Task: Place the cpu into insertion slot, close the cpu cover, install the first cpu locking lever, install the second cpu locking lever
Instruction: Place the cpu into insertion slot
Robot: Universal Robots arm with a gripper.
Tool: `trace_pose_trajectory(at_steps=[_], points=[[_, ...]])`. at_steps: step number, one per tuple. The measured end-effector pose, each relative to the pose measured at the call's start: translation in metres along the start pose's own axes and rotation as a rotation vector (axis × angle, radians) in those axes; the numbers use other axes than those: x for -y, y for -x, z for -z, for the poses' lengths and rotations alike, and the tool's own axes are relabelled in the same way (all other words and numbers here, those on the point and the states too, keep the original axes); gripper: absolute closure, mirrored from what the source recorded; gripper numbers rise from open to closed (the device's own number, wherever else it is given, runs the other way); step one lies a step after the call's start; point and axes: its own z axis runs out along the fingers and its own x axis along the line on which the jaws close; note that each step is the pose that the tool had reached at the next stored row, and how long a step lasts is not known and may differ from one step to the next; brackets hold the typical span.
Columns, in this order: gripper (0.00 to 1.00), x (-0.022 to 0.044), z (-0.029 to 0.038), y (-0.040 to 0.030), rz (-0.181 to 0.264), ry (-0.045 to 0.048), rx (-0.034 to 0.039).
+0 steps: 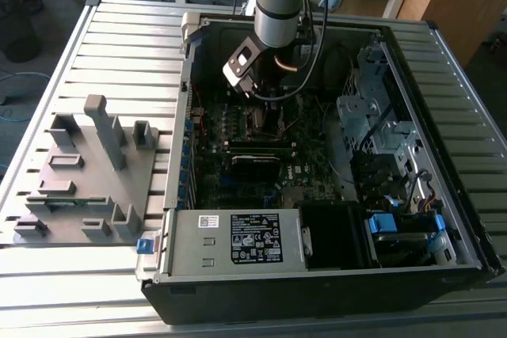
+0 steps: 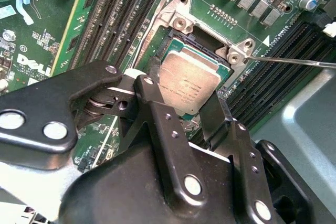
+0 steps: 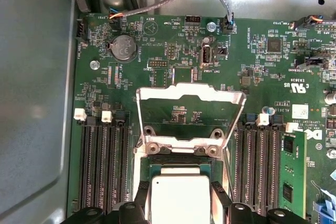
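The cpu [image 2: 189, 80] [image 3: 181, 203], a flat square chip with a dull metallic top, lies level at the insertion slot [image 2: 202, 40] [image 3: 178, 159], a black socket with a silver rim. My gripper [image 2: 181, 94] [image 3: 180, 195] is directly over it, with one black finger against each of two opposite cpu edges, shut on it. The cpu cover [image 3: 190, 94], a silver frame with a cut-out centre, stands swung up on its hinge behind the socket. A thin metal lever rod [image 2: 294, 62] sticks out sideways from the socket corner. In the exterior view the gripper [image 1: 261, 96] reaches down into the open computer case.
Long black memory slots [image 3: 102, 166] flank the socket on both sides, and a green memory stick [image 3: 291, 177] fills one. The case wall [image 3: 37, 103] is close by. A grey fixture plate [image 1: 87, 172] lies at the exterior view's left; the power supply [image 1: 238, 239] and drive cage [image 1: 380, 124] crowd the case.
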Motion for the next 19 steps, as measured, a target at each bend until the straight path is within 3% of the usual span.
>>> trace_pose_trajectory(at_steps=[19], points=[[0.46,0.0005,-0.0056,0.0002,-0.001,0.0,0.0012]])
